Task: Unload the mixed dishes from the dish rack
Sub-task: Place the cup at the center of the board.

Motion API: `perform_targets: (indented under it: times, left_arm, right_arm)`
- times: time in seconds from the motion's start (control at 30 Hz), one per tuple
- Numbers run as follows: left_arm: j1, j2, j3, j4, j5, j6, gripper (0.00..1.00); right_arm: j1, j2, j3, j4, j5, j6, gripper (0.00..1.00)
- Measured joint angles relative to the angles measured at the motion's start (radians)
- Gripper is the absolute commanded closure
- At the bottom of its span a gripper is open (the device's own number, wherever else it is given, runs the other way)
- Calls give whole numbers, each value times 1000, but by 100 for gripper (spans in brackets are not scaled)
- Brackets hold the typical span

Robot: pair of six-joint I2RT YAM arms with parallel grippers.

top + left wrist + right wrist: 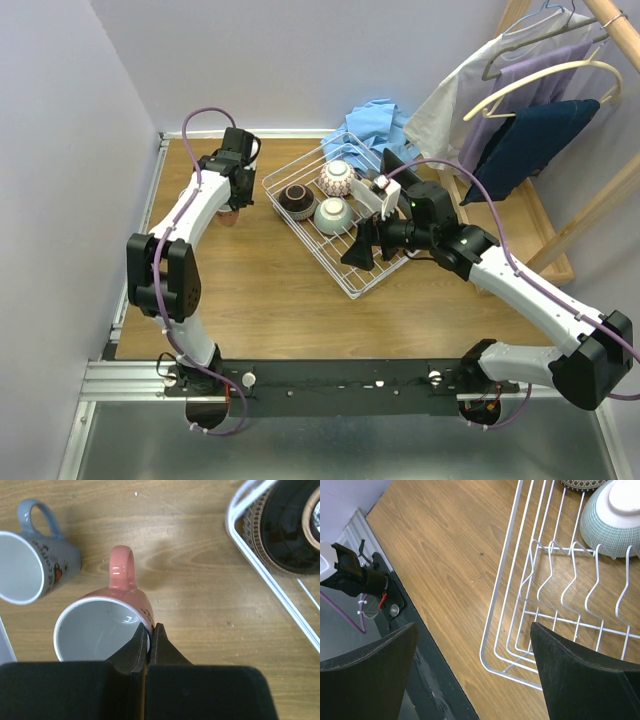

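Note:
The white wire dish rack (345, 270) sits at the middle right of the table. It holds upside-down bowls: a brown one (297, 200), a patterned one (338, 178) and a pale green one (332, 215). At the far left, my left gripper (150, 630) is shut on the rim of an upright pink cup (100, 625), one finger inside and one outside. A grey cup (30, 565) stands beside it. My right gripper (472, 627) hangs open over the rack's near corner (490, 660) with nothing between its fingers. The pale green bowl (612, 520) lies beyond it.
A wooden clothes rack (590, 200) with hangers and garments stands at the right. A blue cloth (380, 125) lies behind the dish rack. Walls close off the left and far sides. A black rail (330, 385) runs along the near edge.

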Motion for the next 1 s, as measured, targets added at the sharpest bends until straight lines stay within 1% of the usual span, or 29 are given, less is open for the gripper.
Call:
perform_targets:
  times: [0.3, 0.37, 0.4, 0.47, 0.5, 0.57, 0.6, 0.67, 0.7, 0.73, 0.77, 0.8, 0.83, 0.93, 0.97, 1.0]
  left_arm:
    - [67, 128, 41, 71, 57, 42, 100]
    - [78, 152, 57, 77, 68, 45, 96]
    - [82, 163, 67, 79, 73, 47, 91]
    - [85, 178, 77, 85, 80, 50, 87]
    - [88, 180, 78, 87, 82, 52, 80]
    - [90, 180, 78, 87, 89, 56, 73]
    - [90, 180, 79, 88, 91, 59, 66]
    - [90, 180, 84, 88, 95, 61, 61]
    - [89, 180, 88, 89, 98, 63, 55]
    - [89, 180, 90, 93, 99, 63, 52]
    - [89, 180, 90, 95, 101, 62, 50]
    - [89, 178, 90, 95, 102, 61, 43]
    - [90, 175, 90, 94, 105, 58, 42]
    - [90, 149, 87, 92, 113, 48, 32]
    - [90, 130, 87, 91, 117, 43, 31]
    - [90, 103, 84, 92, 123, 38, 27]
  right_arm:
    - [0, -2, 2, -29, 9, -18, 0]
    - [0, -2, 2, -34, 13, -20, 0]
    - [0, -2, 2, -37, 14, -21, 0]
    - [0, -2, 2, -45, 21, -23, 0]
    - [0, -2, 2, -48, 26, -23, 0]
    - [0, -2, 2, -51, 30, -24, 0]
    - [0, -2, 2, -53, 34, -24, 0]
    - [0, -2, 5, -60, 44, -24, 0]
    - [0, -2, 6, -63, 50, -25, 0]
    - [0, -2, 11, -68, 55, -25, 0]
    - [0, -2, 16, -71, 58, -25, 0]
    - [0, -2, 22, -72, 63, -26, 0]
    - [0, -2, 32, -76, 71, -27, 0]
    - [0, -3, 56, -87, 91, -35, 0]
    - [0, -3, 66, -95, 99, -39, 0]
    - [0, -3, 76, -102, 109, -44, 0]
